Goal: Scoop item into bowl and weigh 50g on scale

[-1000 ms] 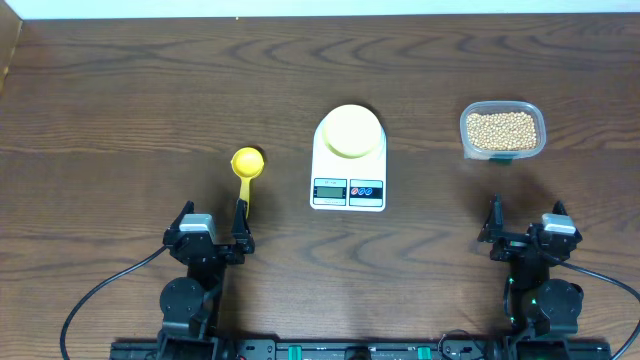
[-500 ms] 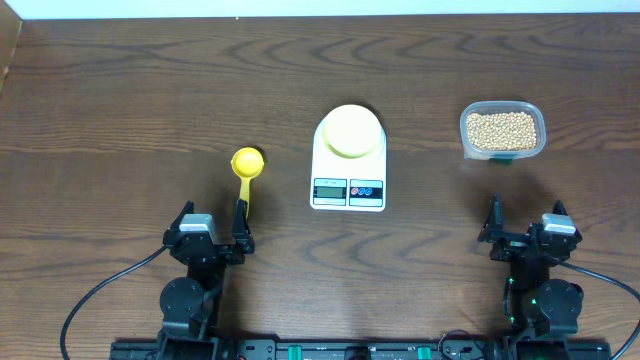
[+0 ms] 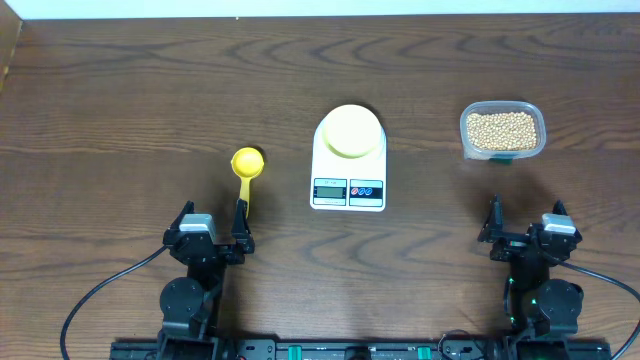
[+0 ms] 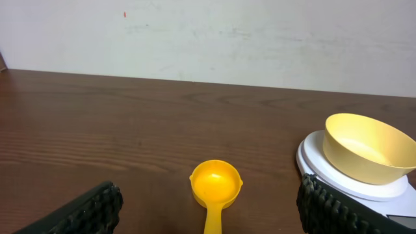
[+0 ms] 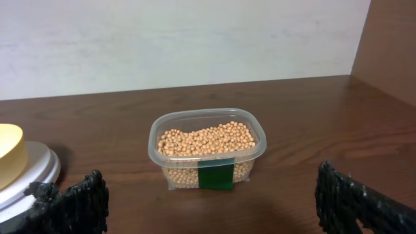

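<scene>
The white scale (image 3: 347, 190) stands mid-table with the empty pale-yellow bowl (image 3: 350, 131) on its platform. Tan beans (image 3: 502, 128) fill a clear tub (image 3: 466, 140) at the right. A yellow scoop (image 3: 247, 163) lies left of the scale, handle pointing at my left gripper (image 3: 213, 230). That gripper is open and empty; in its wrist view the scoop (image 4: 216, 183) lies ahead between the fingers (image 4: 91, 211), with the bowl (image 4: 367, 151) to the right. My right gripper (image 3: 524, 228) is open and empty, facing the tub (image 5: 214, 174) of beans (image 5: 207, 138).
A pale wall runs along the table's far edge. In the right wrist view a brown wooden panel (image 5: 390, 45) rises at the right, and the scale's platform (image 5: 40, 170) shows at the left edge. Cables trail from both grippers at the near edge.
</scene>
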